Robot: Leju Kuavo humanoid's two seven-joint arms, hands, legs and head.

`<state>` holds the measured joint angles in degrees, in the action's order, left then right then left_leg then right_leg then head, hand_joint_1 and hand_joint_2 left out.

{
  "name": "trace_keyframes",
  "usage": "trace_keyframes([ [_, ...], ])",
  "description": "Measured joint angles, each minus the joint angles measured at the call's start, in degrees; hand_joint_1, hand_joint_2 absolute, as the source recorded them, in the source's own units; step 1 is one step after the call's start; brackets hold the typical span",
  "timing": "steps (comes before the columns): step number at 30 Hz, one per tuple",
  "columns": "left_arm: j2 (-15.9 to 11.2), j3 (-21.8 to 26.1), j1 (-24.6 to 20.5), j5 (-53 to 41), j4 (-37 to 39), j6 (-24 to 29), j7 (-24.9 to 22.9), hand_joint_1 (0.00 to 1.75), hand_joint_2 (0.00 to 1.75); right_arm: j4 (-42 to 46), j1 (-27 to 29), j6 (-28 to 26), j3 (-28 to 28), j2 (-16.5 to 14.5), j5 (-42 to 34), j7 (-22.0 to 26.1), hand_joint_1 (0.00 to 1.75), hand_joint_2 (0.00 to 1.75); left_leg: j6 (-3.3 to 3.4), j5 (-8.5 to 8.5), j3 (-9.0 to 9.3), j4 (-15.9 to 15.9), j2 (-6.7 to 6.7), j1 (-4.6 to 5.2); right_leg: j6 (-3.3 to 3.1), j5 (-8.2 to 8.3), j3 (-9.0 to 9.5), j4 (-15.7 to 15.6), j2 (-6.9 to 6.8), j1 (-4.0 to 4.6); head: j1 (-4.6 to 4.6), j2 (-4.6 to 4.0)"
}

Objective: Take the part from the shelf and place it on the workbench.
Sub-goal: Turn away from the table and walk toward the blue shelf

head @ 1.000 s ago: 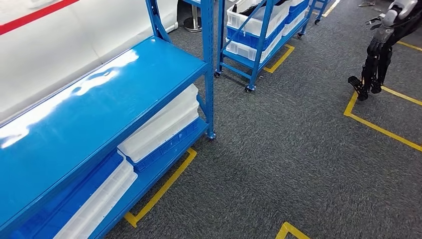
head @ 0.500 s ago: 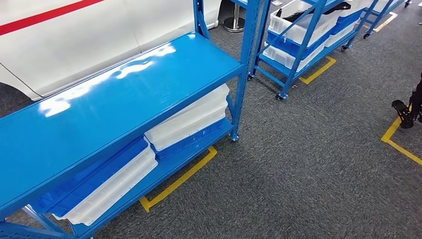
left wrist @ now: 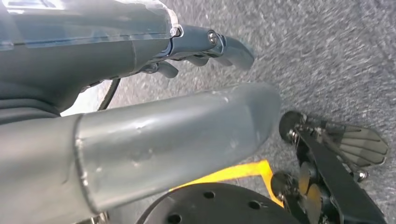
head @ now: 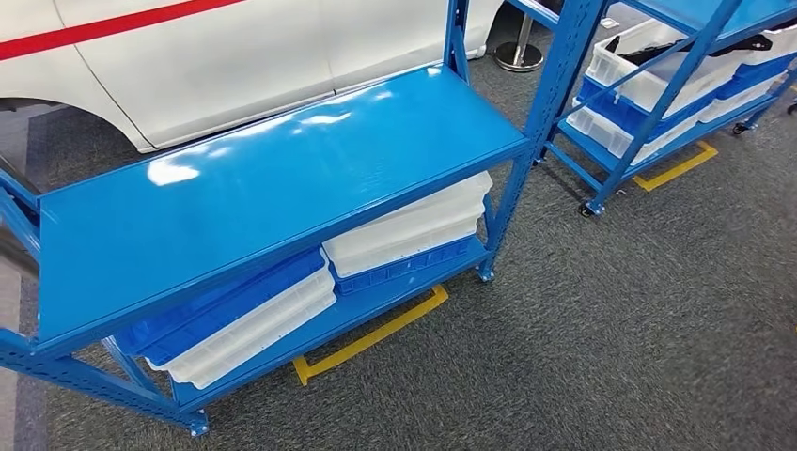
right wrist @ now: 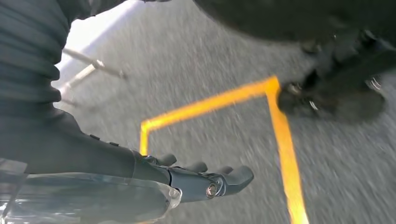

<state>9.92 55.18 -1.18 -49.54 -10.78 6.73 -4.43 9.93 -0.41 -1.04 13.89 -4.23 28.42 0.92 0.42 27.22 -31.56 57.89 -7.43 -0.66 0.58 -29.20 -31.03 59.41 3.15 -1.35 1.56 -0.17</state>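
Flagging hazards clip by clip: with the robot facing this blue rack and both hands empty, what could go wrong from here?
1. The glossy blue metal shelf top is bare; the part may sit in the stacked white and blue plastic trays on the lower shelf, which would mean a low, awkward reach.
2. The left hand and right hand hang low over grey carpet; raising them could clip the shelf's front edge.
3. Both wrist views are blurred, so fine positioning may suffer.

No lettering, label, brand or number could be read anywhere. The nearest things to signs were a plain red stripe along the white car body and unlettered yellow floor tape.
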Motion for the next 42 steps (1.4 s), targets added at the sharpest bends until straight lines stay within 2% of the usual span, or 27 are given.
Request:
trace_keyframes([
  [1,0.02,0.27,0.03,0.02,0.00,-0.17,-0.04,0.00,0.00,0.01,-0.26,0.00,-0.06,0.09,0.12,0.66,0.00,1.75,-0.31,0.00,-0.13,0.03,-0.20,-0.06,-0.36,0.10,0.04,-0.12,-0.63,-0.04,0.01,0.00],
  [2,0.04,0.49,0.05,0.01,0.00,-0.38,0.07,0.00,0.00,0.02,-0.46,-0.02,-0.08,0.21,0.19,1.18,0.00,1.75,-0.58,0.31,-0.39,0.44,0.40,-0.06,-0.80,0.19,0.11,-0.28,-1.28,-0.10,-0.02,0.00],
  [3,0.05,0.70,0.00,-0.08,0.00,-0.66,0.43,0.00,0.00,0.03,-0.53,-0.07,-0.08,0.28,0.21,1.67,0.00,1.75,-0.81,1.28,-1.04,1.89,1.74,0.00,-1.23,0.28,0.16,-0.46,-2.03,-0.20,-0.10,0.00],
  [5,0.08,0.98,-0.20,-0.63,0.00,-1.41,1.69,0.00,0.00,0.04,-0.41,-0.28,-0.08,0.39,0.27,2.70,0.00,1.75,-1.20,5.00,-4.10,8.45,5.29,0.05,-1.84,0.23,0.16,-0.60,-3.73,-0.02,-0.27,0.00],
  [7,0.13,0.92,-0.27,-2.28,0.00,-2.14,2.80,0.00,0.00,0.03,-0.24,-0.86,-0.08,0.39,0.24,3.38,0.00,1.75,-1.46,7.97,-7.58,15.71,6.85,-0.03,-2.07,0.07,0.15,-0.58,-5.65,0.25,-0.32,0.00],
  [8,0.18,0.62,-0.14,-3.60,0.00,-2.34,3.10,0.00,0.00,0.03,-0.19,-1.28,-0.06,0.39,0.02,3.49,0.00,1.75,-1.45,7.80,-8.00,16.69,7.09,-0.04,-2.10,-0.04,0.21,-0.57,-6.54,0.34,-0.32,0.00],
  [9,0.28,0.14,0.10,-4.91,0.00,-2.40,3.30,0.00,0.00,0.02,-0.16,-1.70,-0.03,0.39,-0.33,3.48,0.00,1.75,-1.34,6.51,-7.16,15.21,7.34,-0.02,-2.08,-0.16,0.35,-0.57,-7.32,0.40,-0.32,0.00],
  [10,0.38,-0.41,0.39,-6.03,0.00,-2.36,3.47,0.00,0.00,0.02,-0.13,-2.05,0.00,0.39,-0.71,3.47,0.00,1.75,-1.09,4.51,-5.24,11.64,7.95,0.03,-2.00,-0.32,0.58,-0.57,-8.00,0.47,-0.32,0.00],
  [12,0.54,-1.64,0.82,-8.27,0.00,-2.25,3.56,0.00,0.00,0.02,0.10,-2.46,0.08,0.38,-1.26,3.27,0.00,1.75,-0.24,1.53,-1.07,3.57,11.04,0.46,-1.64,-0.67,1.05,-0.55,-9.26,0.69,-0.29,0.00],
  [14,0.50,-3.25,0.89,-11.21,0.00,-2.99,3.23,0.00,0.00,0.00,0.34,-2.61,0.20,0.38,-1.53,2.21,0.00,1.75,0.45,0.85,0.38,0.19,12.66,0.98,-1.07,-0.90,1.39,-0.62,-10.51,0.84,-0.27,0.00],
  [15,0.35,-4.24,0.88,-12.61,0.00,-3.74,3.07,0.00,0.00,-0.01,0.36,-2.73,0.27,0.39,-1.64,1.26,0.00,1.75,0.64,0.72,0.28,0.06,11.95,1.08,-0.76,-0.92,1.63,-0.79,-11.20,0.88,-0.26,0.00],
  [16,0.20,-5.17,0.89,-13.55,0.00,-4.54,3.10,0.00,0.00,-0.01,0.36,-2.94,0.36,0.40,-1.78,0.31,0.00,1.31,0.94,0.45,0.47,-0.33,11.02,0.88,-0.43,-1.02,1.95,-0.95,-11.56,0.83,-0.27,0.00],
  [17,0.04,-5.96,0.91,-14.04,0.00,-5.14,3.42,0.00,0.00,-0.01,0.46,-3.27,0.48,0.45,-2.01,-0.39,0.00,0.87,1.25,0.15,0.74,-0.84,10.22,0.65,-0.12,-1.43,2.14,-0.75,-10.73,0.78,-0.24,0.00],
  [19,-0.20,-6.81,0.80,-13.81,0.00,-5.33,4.58,0.00,0.00,-0.01,0.98,-4.14,0.81,0.54,-2.54,-0.28,0.00,0.00,1.91,-0.53,1.24,-1.74,8.84,0.17,0.30,-3.90,0.93,2.56,-6.93,0.59,-0.17,0.00],
  [20,-0.27,-7.02,0.68,-13.25,0.00,-4.77,5.38,0.00,0.00,-0.02,1.30,-4.58,1.07,0.59,-2.90,0.37,0.00,0.00,2.07,-0.64,1.16,-1.83,8.28,0.21,0.37,-5.83,-0.76,6.04,-4.82,0.48,-0.16,0.00],
  [21,-0.30,-7.12,0.55,-12.73,0.00,-3.73,6.20,0.00,0.00,-0.02,1.54,-4.98,1.42,0.60,-3.45,1.01,0.00,0.00,2.19,-0.69,1.06,-1.80,7.74,0.24,0.41,-7.64,-2.86,10.04,-3.72,0.43,-0.16,0.00],
  [22,-0.21,-7.24,0.45,-12.45,0.00,-2.28,7.17,0.00,0.00,-0.03,1.67,-5.41,1.88,0.60,-4.24,1.47,0.00,0.00,2.20,-0.67,1.01,-1.74,7.23,0.26,0.50,-8.67,-4.73,13.34,-3.28,0.39,-0.15,0.00],
  [23,-0.01,-7.39,0.40,-12.57,0.00,-0.59,8.28,0.00,0.00,-0.03,1.74,-5.92,2.45,0.61,-5.18,1.68,0.00,0.00,2.18,-0.60,1.03,-1.63,6.69,0.28,0.59,-8.60,-5.94,15.09,-3.12,0.36,-0.16,0.00],
  [24,0.28,-7.66,0.39,-13.16,0.00,1.11,9.63,0.00,0.00,-0.03,1.74,-6.74,3.15,0.60,-6.09,1.66,0.00,0.00,2.11,-0.49,1.08,-1.46,6.25,0.27,0.66,-7.19,-6.00,14.40,-3.10,0.30,-0.16,0.00],
  [26,1.10,-8.44,0.36,-14.32,0.00,3.45,12.56,0.00,0.00,-0.03,1.64,-10.03,4.36,0.46,-6.79,1.12,0.00,0.00,1.76,-0.05,1.19,-0.90,5.51,0.20,0.72,-2.40,-3.36,7.44,-2.98,0.00,-0.16,0.00],
  [28,1.90,-9.07,0.21,-14.75,0.00,4.22,14.72,0.00,0.00,-0.03,1.33,-15.36,4.88,-0.17,-6.20,-0.06,0.00,0.00,1.13,0.52,0.95,-0.15,5.09,0.36,0.59,0.30,-0.94,1.42,-2.54,-0.05,-0.18,0.00],
  [29,2.22,-9.26,0.11,-14.74,0.01,4.25,15.19,0.00,0.00,-0.03,1.04,-18.06,4.96,-0.67,-5.65,-0.59,0.00,0.00,1.16,0.80,0.78,0.15,5.03,0.49,0.52,0.56,-0.55,0.24,-2.33,-0.03,-0.20,0.00],
  [32,3.16,-9.51,-0.18,-14.27,0.03,3.47,15.41,0.00,0.00,-0.03,0.17,-26.12,4.85,-2.08,-2.52,-0.98,0.00,0.00,2.19,0.98,0.65,0.32,5.04,0.62,0.33,0.59,-0.62,0.05,-2.24,0.12,-0.26,0.00],
  [33,3.49,-9.53,-0.29,-14.18,0.04,3.39,15.43,0.00,0.00,-0.03,-0.04,-29.27,4.50,-2.56,-0.59,-0.93,0.00,0.00,2.29,0.88,0.70,0.21,5.03,0.59,0.20,0.59,-0.62,0.05,-2.25,0.20,-0.26,0.00],
  [36,4.37,-9.78,-0.72,-14.38,0.04,5.31,15.16,0.00,0.00,-0.03,-0.73,-36.41,2.47,-4.25,4.86,-0.65,0.00,0.00,2.00,0.72,0.83,-0.13,5.03,0.47,-0.23,0.57,-0.66,0.07,-2.25,0.40,-0.26,0.00],
  [39,4.91,-10.11,-1.19,-14.89,0.04,7.77,14.57,0.00,0.00,0.09,-1.39,-38.07,0.70,-5.74,7.56,-0.87,0.00,0.00,1.49,0.60,0.96,-0.36,5.03,0.40,-0.49,0.51,-0.65,0.11,-2.30,0.48,-0.27,0.00],
  [42,5.41,-10.98,-1.35,-17.47,0.04,17.45,13.24,0.00,0.00,1.93,-1.02,-38.63,-0.01,-7.54,18.10,-1.77,0.00,0.00,0.65,0.53,1.01,-0.47,5.01,0.27,-0.58,0.47,-0.67,0.18,-2.36,0.57,-0.26,0.00],
])
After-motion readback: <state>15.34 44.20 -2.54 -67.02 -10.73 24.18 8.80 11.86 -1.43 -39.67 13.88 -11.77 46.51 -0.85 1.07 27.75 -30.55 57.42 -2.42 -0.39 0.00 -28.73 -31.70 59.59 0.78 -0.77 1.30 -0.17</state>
